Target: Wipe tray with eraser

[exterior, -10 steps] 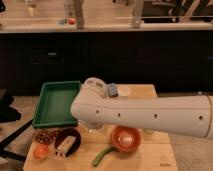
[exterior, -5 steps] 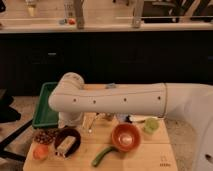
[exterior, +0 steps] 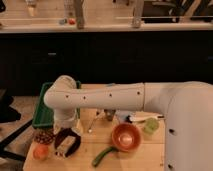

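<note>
The green tray sits at the back left of the wooden table; my white arm hides most of it. The eraser, pale tan with a dark side, lies in a dark round bowl in front of the tray. My arm reaches in from the right and bends down at its left end. My gripper hangs at the tray's front edge, just above the bowl and the eraser.
An orange bowl stands mid-table, with a green pepper in front of it. A pale green object lies to its right. An orange fruit and a dark bunch lie at the front left. A utensil lies mid-table.
My arm has swung further left across the tray, and its end has come down toward the dark bowl. The objects on the table have not moved.
</note>
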`<state>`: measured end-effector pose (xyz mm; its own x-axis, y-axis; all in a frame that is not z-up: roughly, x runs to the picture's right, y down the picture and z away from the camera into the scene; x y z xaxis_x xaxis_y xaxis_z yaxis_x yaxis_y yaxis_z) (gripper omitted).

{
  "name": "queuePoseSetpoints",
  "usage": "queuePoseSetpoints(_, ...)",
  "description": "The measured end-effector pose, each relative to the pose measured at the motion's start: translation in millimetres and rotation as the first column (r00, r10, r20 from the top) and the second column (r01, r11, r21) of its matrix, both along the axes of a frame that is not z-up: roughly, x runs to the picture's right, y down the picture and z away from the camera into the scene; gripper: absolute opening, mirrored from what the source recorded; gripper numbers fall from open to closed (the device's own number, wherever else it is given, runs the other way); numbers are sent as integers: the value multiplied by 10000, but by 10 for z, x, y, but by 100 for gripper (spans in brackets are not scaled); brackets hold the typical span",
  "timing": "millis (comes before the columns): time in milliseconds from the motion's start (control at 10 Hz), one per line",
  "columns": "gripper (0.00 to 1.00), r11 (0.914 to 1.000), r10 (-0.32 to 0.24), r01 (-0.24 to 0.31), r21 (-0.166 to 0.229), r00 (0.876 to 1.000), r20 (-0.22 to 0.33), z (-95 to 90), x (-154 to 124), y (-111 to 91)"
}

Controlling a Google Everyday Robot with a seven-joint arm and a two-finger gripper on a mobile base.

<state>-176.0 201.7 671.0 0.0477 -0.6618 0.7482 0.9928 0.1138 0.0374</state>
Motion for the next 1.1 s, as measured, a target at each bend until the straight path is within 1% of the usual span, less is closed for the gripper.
queuePoseSetpoints(200,80,9996,-81,83,-267,9999,93,59,-65,89)
queuePoseSetpoints(300,75,9991,-157,162,-379,9998,141,91,-113,145)
queuePoseSetpoints(400,68,9988,-202,208,-434,9997,159,115,-137,175)
queuePoseSetpoints(500,58,9985,-222,229,-501,9997,143,154,-157,206)
queuePoseSetpoints(600,55,9981,-233,239,-561,9997,111,195,-175,234)
queuePoseSetpoints(900,54,9975,-268,264,-657,9996,-50,311,-213,280)
queuePoseSetpoints(1100,54,9973,-334,326,-665,9994,-110,345,-235,291)
